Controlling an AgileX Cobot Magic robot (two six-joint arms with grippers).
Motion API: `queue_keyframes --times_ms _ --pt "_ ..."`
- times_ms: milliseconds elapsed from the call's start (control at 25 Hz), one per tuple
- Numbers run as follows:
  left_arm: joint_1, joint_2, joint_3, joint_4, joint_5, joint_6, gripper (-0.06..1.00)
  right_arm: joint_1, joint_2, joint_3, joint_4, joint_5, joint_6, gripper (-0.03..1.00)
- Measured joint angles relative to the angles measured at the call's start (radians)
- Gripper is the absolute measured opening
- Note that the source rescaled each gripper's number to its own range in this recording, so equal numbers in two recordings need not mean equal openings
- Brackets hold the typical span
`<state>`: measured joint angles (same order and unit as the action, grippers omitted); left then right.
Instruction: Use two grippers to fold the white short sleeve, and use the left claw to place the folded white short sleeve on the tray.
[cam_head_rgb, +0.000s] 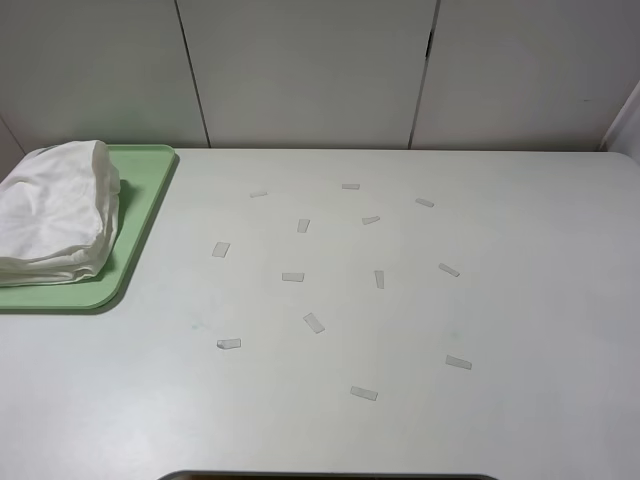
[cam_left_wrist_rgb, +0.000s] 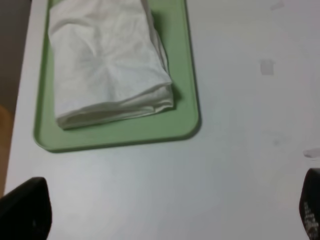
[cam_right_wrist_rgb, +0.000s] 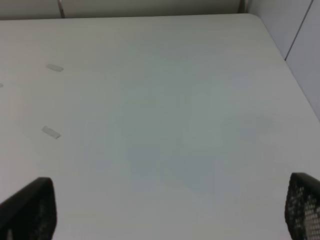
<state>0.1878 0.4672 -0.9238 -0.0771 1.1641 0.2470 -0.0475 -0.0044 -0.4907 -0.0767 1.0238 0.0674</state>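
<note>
The white short sleeve (cam_head_rgb: 55, 215) lies folded in a thick bundle on the pale green tray (cam_head_rgb: 135, 235) at the table's far left. It also shows in the left wrist view (cam_left_wrist_rgb: 107, 65), lying on the tray (cam_left_wrist_rgb: 182, 115). My left gripper (cam_left_wrist_rgb: 170, 210) is open and empty above bare table, a little way off the tray's short edge; its fingertips (cam_left_wrist_rgb: 25, 212) show far apart. My right gripper (cam_right_wrist_rgb: 170, 210) is open and empty over the table's right part. Neither arm shows in the exterior high view.
Several small white paper strips (cam_head_rgb: 314, 322) lie scattered over the middle of the white table (cam_head_rgb: 540, 300). Two strips (cam_right_wrist_rgb: 50, 132) show in the right wrist view. Grey wall panels stand behind the table. The tray lies along the left edge.
</note>
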Motion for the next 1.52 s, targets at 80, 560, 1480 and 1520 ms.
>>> queue_keyframes --times_ms 80,560,1480,1520 --pt "-0.008 -0.044 0.044 -0.015 0.000 0.001 1.00 0.000 0.000 0.000 0.000 0.000 0.000 1.00" --pt "-0.136 -0.292 0.277 -0.041 -0.045 -0.006 1.00 0.000 0.000 0.000 0.000 0.000 0.000 1.00" --pt "-0.143 -0.475 0.411 -0.045 -0.091 -0.037 1.00 0.000 0.000 0.000 0.000 0.000 0.000 1.00" --pt "-0.143 -0.475 0.411 -0.045 -0.091 -0.037 1.00 0.000 0.000 0.000 0.000 0.000 0.000 1.00"
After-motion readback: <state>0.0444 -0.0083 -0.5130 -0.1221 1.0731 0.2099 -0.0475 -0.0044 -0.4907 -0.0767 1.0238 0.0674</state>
